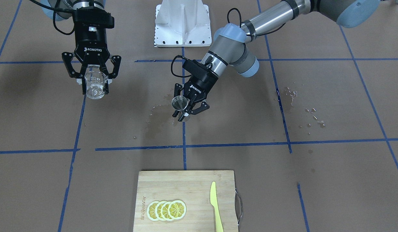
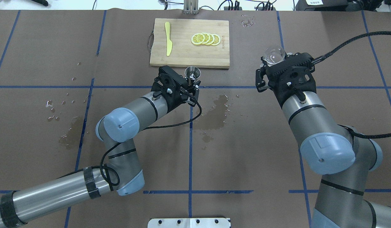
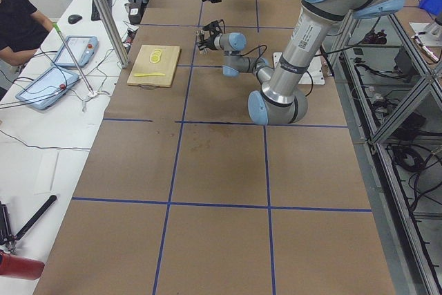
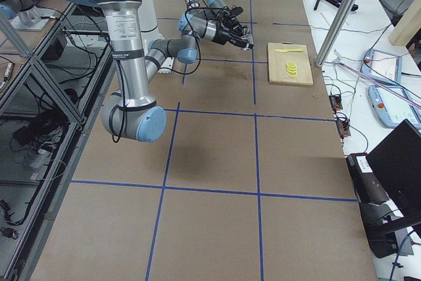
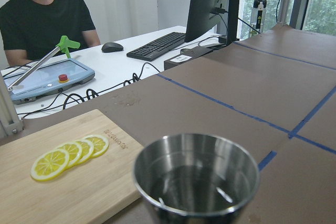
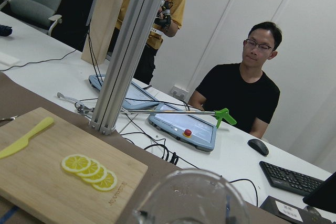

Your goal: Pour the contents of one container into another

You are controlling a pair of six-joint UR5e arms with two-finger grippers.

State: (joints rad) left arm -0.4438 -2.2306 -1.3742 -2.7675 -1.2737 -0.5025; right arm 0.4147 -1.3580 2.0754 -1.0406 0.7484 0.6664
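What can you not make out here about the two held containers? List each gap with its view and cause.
Metal cup: left wrist view, the bottom edge cuts off its base and whatever holds it.
Glass beaker: right wrist view, the bottom edge cuts off its lower part, so its fill is unknown.
Right gripper: overhead view, its own body hides the finger contact.
Both side views: containers too small to judge.
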